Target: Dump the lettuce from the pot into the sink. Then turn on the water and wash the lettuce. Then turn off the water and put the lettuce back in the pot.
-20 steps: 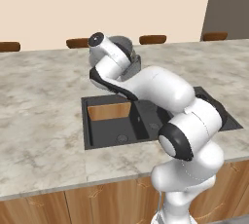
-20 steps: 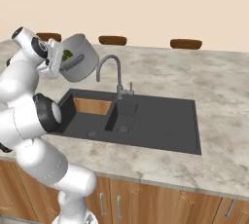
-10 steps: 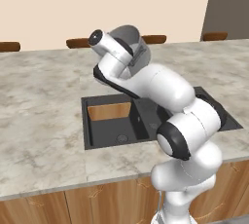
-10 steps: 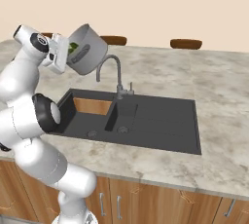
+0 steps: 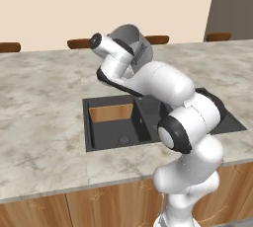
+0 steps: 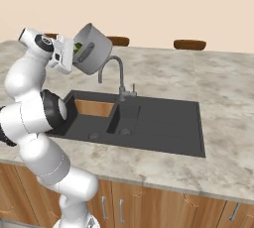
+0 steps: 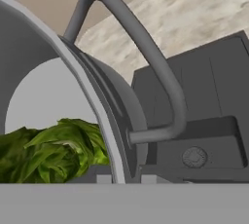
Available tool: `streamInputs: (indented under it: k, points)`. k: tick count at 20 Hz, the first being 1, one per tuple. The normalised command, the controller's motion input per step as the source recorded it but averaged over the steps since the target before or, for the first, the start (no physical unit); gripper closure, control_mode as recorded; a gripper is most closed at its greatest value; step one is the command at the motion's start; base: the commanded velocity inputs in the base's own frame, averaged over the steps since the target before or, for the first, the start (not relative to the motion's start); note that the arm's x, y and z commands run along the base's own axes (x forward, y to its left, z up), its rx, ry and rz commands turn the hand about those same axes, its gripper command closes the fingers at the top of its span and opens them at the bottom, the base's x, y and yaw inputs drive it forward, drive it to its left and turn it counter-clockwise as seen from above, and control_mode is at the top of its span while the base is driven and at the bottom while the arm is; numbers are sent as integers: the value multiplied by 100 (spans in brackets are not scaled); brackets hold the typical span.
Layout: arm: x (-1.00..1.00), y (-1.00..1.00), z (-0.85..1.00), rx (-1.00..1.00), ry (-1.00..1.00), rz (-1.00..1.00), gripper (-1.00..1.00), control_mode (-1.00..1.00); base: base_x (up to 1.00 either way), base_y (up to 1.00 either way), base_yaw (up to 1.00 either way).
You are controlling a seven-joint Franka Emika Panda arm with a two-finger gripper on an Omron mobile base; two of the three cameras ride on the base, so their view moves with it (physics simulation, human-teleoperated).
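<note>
Marble-look table (image 6: 218, 98) carries the dark double-basin sink (image 6: 163, 123); the gripper (image 6: 68, 56) is clenched on the rim of the grey metal pot (image 6: 94, 48), held tilted above the sink at 11 o'clock, likely for dumping. Crinkled green lettuce (image 7: 53, 152) sits inside at the rim, gooseneck faucet (image 6: 116, 73) just beside.
</note>
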Motion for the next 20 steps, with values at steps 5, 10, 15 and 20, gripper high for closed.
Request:
streamInputs:
  k: [5,10,15,20]
  points:
    - [0,-16,9,-13,0,-2,100,-100,0,0,0]
    - [3,-7,0,-4,1,-4,100,-100,0,0,0]
    - [0,0,6,-4,6,-23,100,-100,0,0,0]
    - [2,0,14,-3,3,-26,100,-100,0,0,0]
